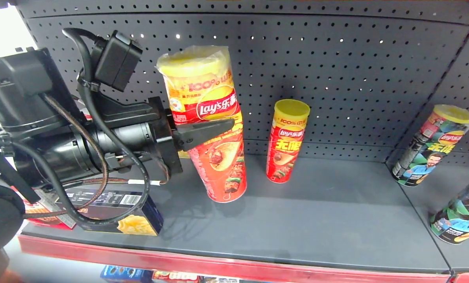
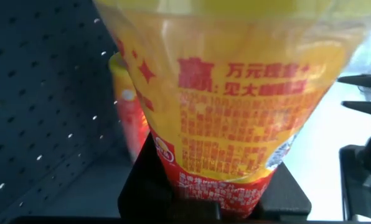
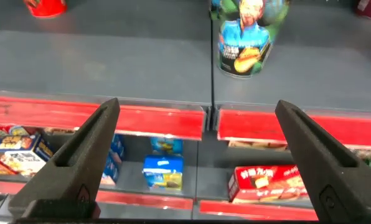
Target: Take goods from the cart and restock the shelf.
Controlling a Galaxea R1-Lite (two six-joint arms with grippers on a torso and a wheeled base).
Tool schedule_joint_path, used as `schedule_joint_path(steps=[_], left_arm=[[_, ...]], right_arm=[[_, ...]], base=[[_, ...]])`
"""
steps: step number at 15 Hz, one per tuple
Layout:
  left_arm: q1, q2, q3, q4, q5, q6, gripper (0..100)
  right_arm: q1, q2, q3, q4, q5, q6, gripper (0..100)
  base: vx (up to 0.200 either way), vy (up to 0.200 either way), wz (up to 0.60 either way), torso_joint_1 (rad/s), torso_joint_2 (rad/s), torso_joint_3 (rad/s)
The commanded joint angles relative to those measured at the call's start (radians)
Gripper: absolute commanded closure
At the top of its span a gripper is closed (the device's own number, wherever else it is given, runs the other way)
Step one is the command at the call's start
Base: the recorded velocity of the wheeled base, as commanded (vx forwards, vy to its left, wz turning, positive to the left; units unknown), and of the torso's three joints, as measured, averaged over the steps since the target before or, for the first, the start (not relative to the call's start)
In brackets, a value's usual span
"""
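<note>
Where the left arm fills the nine o'clock side of the head view, a flat dark-blue carton [image 1: 116,214] lies beneath it on the shelf [image 1: 329,220]. The shelf is a matt dark-grey metal deck with a glossy red front strip [image 1: 218,263] and a perforated back panel [image 1: 336,70].

The left pincer [image 1: 218,127] is clenched on the large canister [image 1: 220,165]. One black tapered finger crosses the front of the tube at mid-height; the other is hidden behind it. The large canister is a tall cylinder, red below and yellow above, its top wrapped in crinkled clear film. It leans with its top towards eleven o'clock and its base at the deck just left of centre. Contact with the deck cannot be confirmed. The left wrist view shows the same wrapped tube [image 2: 235,124] close up.

At its three o'clock, apart from it, the small canister [image 1: 286,141] stands upright near the back panel, with a smooth yellow lid.

At the three o'clock edge, a green-and-black canister [image 1: 431,145] stands in the adjoining bay. A second patterned canister [image 1: 460,214] sits at four o'clock, cut by the frame.

The right pincer [image 3: 198,107] is released. Its two black wedge-shaped fingers are spread wide, holding and touching nothing. It hangs before the red strip, above boxed goods [image 3: 164,171] on the lower shelf.
</note>
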Motion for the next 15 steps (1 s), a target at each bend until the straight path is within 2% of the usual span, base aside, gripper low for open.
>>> schedule_joint_path(steps=[1, 3, 15], left_arm=[[-0.002, 0.000, 0.001, 0.000, -0.001, 0.000, 100], [-0.002, 0.000, 0.005, -0.002, -0.001, 0.000, 100], [0.000, 0.001, 0.008, -0.009, -0.001, -0.002, 100]], right_arm=[[0.000, 0.000, 0.000, 0.000, 0.000, 0.000, 0], [0.000, 0.000, 0.000, 0.000, 0.000, 0.000, 0], [0.000, 0.001, 0.000, 0.000, 0.000, 0.000, 0]], base=[[0.000, 0.000, 0.00, 0.000, 0.00, 0.000], [0.000, 0.000, -0.60, 0.005, 0.00, 0.005], [0.000, 0.000, 0.00, 0.000, 0.00, 0.000]])
